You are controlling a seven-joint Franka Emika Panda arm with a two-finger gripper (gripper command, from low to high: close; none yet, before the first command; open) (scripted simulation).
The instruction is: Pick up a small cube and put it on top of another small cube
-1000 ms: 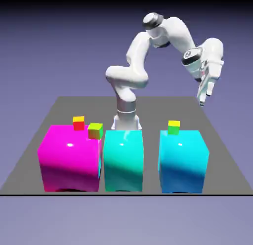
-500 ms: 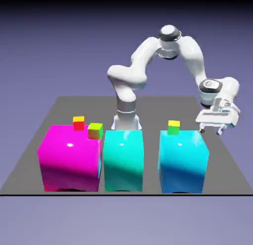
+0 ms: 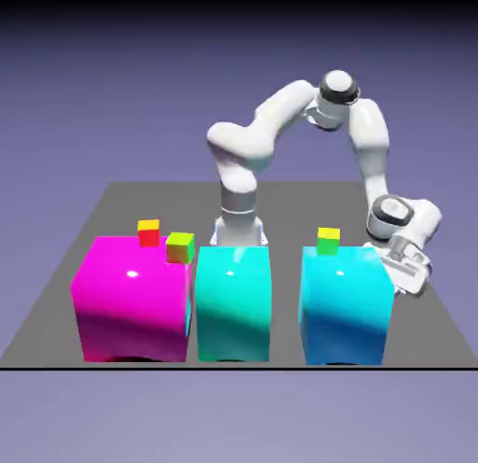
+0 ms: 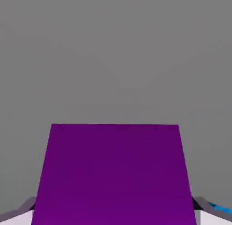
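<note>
In the hand view a small purple cube fills the lower middle and rests on the grey table. My gripper is shut on it, with a grey fingertip against each of its lower sides. The exterior view has my gripper low over the table, just to the exterior view's right of the right cyan block. The cube itself is hidden there. Another small cube of this kind is out of view.
Three big blocks stand in a row at the front: magenta, cyan and the right cyan one. A red yellow-topped cube and a green one sit on the magenta block. Another green one tops the right cyan block.
The arm swung down from high at the back right to table level beside the right cyan block. The fingers went from wide open to closed around the purple cube.
</note>
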